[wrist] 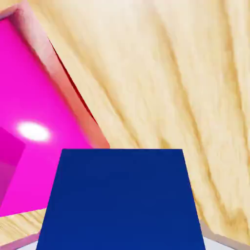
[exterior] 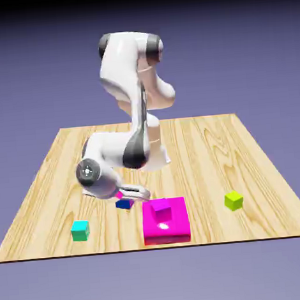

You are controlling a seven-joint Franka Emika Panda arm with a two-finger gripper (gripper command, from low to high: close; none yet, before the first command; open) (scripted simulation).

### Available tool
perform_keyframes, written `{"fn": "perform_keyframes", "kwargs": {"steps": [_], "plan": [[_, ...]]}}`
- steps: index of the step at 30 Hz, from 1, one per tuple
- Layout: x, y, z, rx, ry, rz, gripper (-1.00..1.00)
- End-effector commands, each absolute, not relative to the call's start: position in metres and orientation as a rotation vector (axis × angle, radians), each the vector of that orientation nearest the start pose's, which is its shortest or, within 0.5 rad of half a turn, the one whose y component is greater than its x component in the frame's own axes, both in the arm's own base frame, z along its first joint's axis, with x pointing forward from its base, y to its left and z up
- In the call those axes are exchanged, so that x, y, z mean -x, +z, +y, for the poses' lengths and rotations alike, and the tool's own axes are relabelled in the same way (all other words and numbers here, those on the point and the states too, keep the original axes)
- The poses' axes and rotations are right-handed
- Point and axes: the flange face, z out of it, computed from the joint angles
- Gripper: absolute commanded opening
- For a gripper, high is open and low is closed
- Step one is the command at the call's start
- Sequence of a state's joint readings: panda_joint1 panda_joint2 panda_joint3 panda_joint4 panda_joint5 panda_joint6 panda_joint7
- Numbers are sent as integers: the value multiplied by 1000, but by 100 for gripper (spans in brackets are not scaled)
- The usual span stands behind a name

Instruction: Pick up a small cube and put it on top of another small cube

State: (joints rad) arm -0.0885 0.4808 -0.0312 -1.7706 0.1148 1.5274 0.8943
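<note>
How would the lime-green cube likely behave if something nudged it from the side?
The lime-green cube would probably slide rather than roll, since its faces are flat and its edges sharp. It seems unlikely to tip easily, being about as wide as it is tall. It looks rigid, with straight edges and no visible sag.

White robot arm with dark joints
At the frame's centre left, the arm [exterior: 121, 68] wore smooth white casing and charcoal bands.
</note>
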Motion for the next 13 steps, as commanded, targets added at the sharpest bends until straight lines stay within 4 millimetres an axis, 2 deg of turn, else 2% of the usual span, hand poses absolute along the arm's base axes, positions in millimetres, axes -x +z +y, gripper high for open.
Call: {"fn": "perform_keyframes", "kwargs": {"steps": [1,2,4,9,10,11,13], "plan": [[-570,270,-32,2722,1146,1541,-100],[-576,282,-9,2748,1141,1514,-100],[-578,286,-2,2757,1139,1505,-100],[-546,228,5,2757,1139,1505,-100],[-546,228,5,2757,1139,1505,100],[-546,228,5,2757,1139,1505,100],[-560,251,3,2756,1140,1505,100]]}}
